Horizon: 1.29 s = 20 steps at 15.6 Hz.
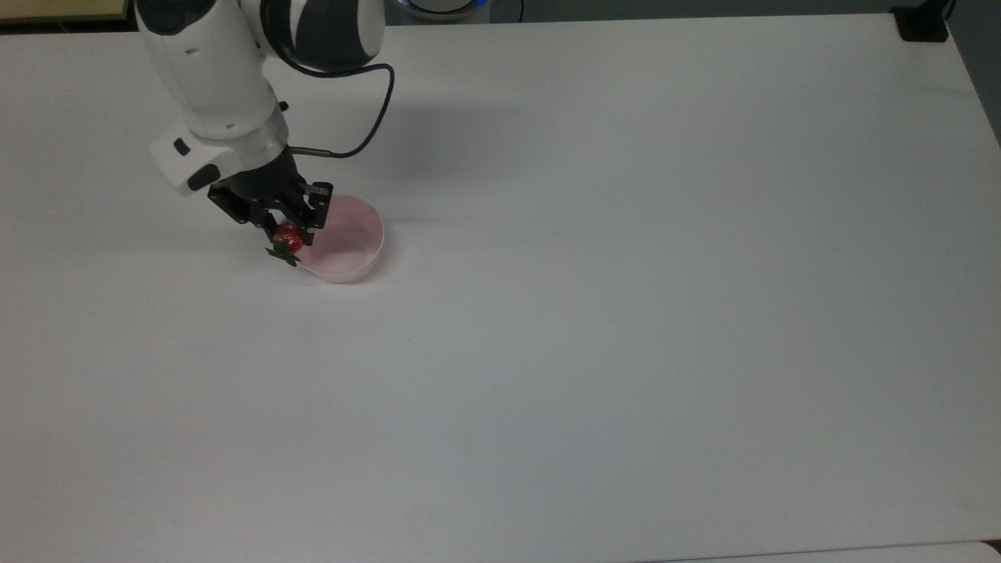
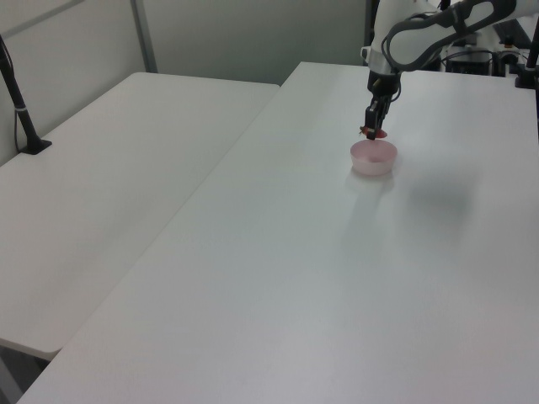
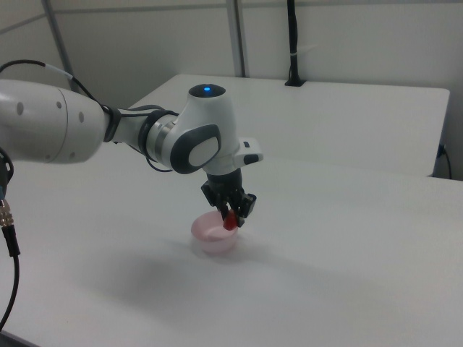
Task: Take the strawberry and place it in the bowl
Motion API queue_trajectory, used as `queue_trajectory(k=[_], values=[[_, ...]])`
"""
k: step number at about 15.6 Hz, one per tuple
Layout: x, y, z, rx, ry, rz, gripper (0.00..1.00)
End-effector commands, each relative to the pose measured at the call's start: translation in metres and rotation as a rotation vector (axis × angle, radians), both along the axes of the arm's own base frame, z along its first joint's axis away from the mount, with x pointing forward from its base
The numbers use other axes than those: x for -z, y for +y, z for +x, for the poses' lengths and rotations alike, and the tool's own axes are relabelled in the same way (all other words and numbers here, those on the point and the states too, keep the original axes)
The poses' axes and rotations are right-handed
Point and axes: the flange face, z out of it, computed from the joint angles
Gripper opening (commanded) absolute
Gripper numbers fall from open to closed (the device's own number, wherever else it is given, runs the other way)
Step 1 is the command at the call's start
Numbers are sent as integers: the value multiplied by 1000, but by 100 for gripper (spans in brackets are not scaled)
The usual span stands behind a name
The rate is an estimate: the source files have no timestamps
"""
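The red strawberry (image 1: 288,235) with its green cap pointing sideways hangs in my gripper (image 1: 286,231), which is shut on it. It hovers above the rim of the pale pink bowl (image 1: 352,242), at the bowl's left edge in the top view. In the right view the strawberry (image 3: 230,221) sits between the black fingers just over the bowl (image 3: 211,236). In the left view the gripper (image 2: 370,129) holds the berry right above the bowl (image 2: 375,157).
The bowl stands on a wide white table (image 1: 594,328). A second white table (image 2: 109,177) adjoins it on the left view's left. A black post base (image 1: 923,23) stands at the top view's far right corner.
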Motion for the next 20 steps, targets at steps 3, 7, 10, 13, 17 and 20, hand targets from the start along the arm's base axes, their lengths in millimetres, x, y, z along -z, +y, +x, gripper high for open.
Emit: queue_trajectory(k=[3,7,10,13,17,20], values=[[4,33,-4,6,64,25,43],[9,42,-4,-7,84,26,100],[-5,44,-7,34,100,27,100],[-78,44,-17,36,120,30,100],[-178,49,-56,79,152,28,100],[-219,58,-87,142,170,28,100]])
